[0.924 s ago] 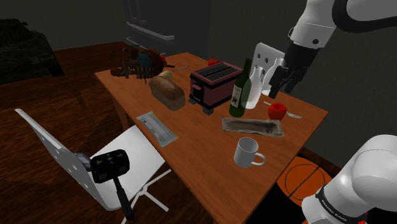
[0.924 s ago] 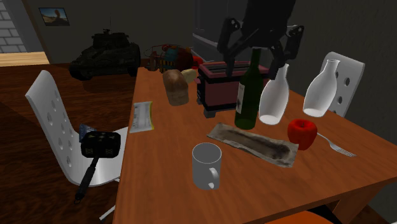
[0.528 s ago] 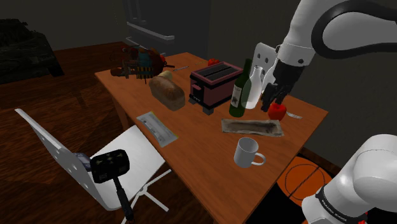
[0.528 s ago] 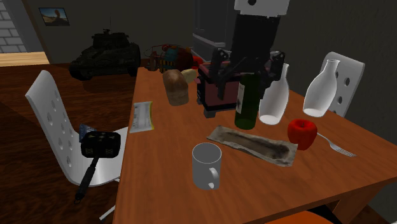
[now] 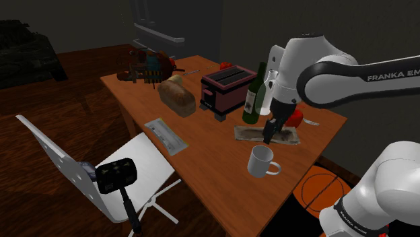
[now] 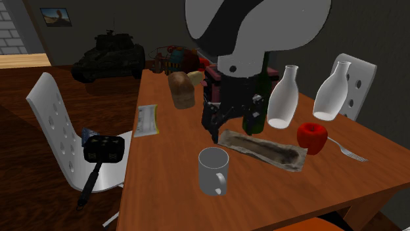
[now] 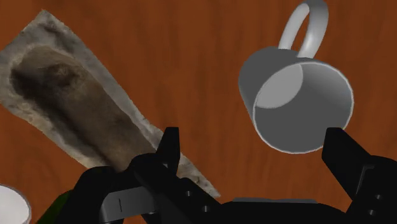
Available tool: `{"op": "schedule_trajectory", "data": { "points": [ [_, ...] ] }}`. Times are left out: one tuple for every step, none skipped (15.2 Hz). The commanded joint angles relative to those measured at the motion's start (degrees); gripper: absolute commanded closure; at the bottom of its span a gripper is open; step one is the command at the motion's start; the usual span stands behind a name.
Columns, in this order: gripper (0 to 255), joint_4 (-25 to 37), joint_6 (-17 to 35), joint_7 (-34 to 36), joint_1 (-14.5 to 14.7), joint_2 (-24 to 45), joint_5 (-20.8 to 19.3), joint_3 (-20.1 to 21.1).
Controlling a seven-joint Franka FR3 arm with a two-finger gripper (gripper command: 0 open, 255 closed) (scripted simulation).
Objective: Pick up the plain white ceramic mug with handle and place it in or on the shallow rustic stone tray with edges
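At the shoulder view's far left we see a white chair [image 5: 64, 165] with a black mallet [image 5: 116, 176] at its seat. Next comes the wooden tabletop [image 5: 215, 145]. On it, moving rightward, are a flat packet [image 5: 165, 133], a loaf of bread [image 5: 177, 95], a dark red toaster [image 5: 225, 86] and an upright green bottle [image 5: 254, 94]. Just in front of the bottle lies the tray [image 5: 250, 132], a long shallow grey slab with raised edges and a dark hollow, flat on the tabletop. The gripper [image 5: 268, 138] hangs above the tray, pointing down, on the white arm [image 5: 316, 67] that arches in from the right. In the wrist view its fingers [image 7: 168, 149] stand wide apart with nothing clasped between them, so the gripper is released. The mug [image 5: 261, 160] stands upright on the tabletop near the front edge, just beside the tray but apart from it. Its handle is turned toward the shoulder view's right. In the wrist view we look down into its open mouth. It sits lower than the fingertips, closer to one finger than the other, and neither touches it. Past the arm, a red apple [image 5: 295, 120] rests by the tray's far end, and an orange basketball [image 5: 322, 187] lies on the floor below the tabletop's corner.
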Motion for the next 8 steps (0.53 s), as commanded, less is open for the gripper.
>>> {"op": "schedule_trajectory", "data": {
  "points": [
    [0,-1.9,4.0,-0.7,0.9,2.6,0.0,1.2],
    [0,-2.8,6.0,-1.1,1.3,4.1,-0.2,1.7],
    [0,-2.9,6.3,-1.1,1.3,4.4,-0.2,1.7],
    [0,-3.4,7.3,-1.1,1.4,4.8,-0.2,1.8],
    [0,-4.0,8.2,-1.1,1.4,5.2,-0.1,1.9],
    [0,-4.5,9.2,-1.1,1.4,5.6,-0.1,1.9],
    [0,-5.0,10.1,-1.1,1.4,6.1,-0.1,2.0],
    [0,-5.5,11.1,-1.1,1.4,6.6,0.0,2.1]
  ]
}}
